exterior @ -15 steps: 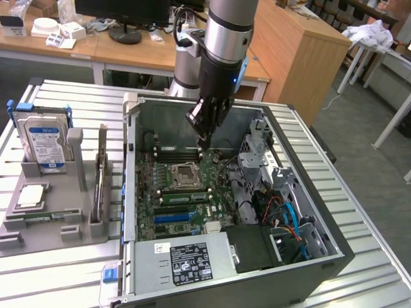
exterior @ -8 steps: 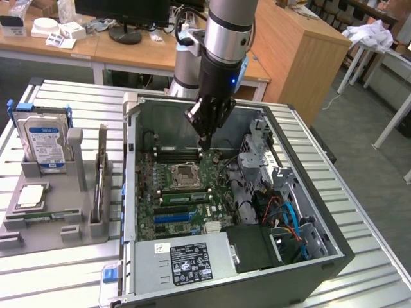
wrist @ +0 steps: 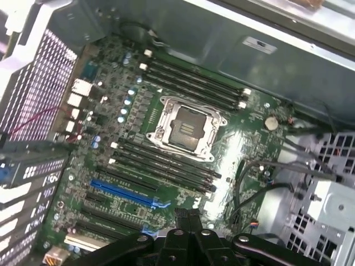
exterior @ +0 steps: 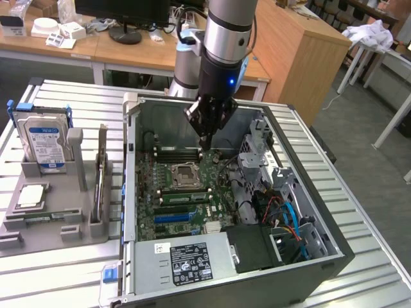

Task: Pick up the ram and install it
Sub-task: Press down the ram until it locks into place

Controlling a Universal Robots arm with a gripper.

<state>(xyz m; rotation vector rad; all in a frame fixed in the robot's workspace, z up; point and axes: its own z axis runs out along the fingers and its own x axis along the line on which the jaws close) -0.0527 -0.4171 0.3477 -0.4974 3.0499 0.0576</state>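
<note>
My gripper (exterior: pixel 204 142) hangs inside the open computer case (exterior: pixel 308 212), above the motherboard (exterior: pixel 221 192) near the upper bank of memory slots (exterior: pixel 182 154). Its dark fingers (wrist: pixel 188 217) are pressed together with nothing between them. A thin green stick that looks like the ram (exterior: pixel 184 197) sits along the lower bank of slots, just below the empty processor socket (exterior: pixel 183 173). In the wrist view both slot banks (wrist: pixel 195 84) (wrist: pixel 163 166) look dark, and I cannot tell there whether a stick is seated.
A grey holder (exterior: pixel 70 215) at the exterior view's left carries a hard drive (exterior: pixel 42 138) with a blue label and a square silver chip (exterior: pixel 32 196). The case walls, the drive cage (exterior: pixel 260 151), cables (exterior: pixel 289 221) and the power supply (exterior: pixel 186 260) ring the motherboard.
</note>
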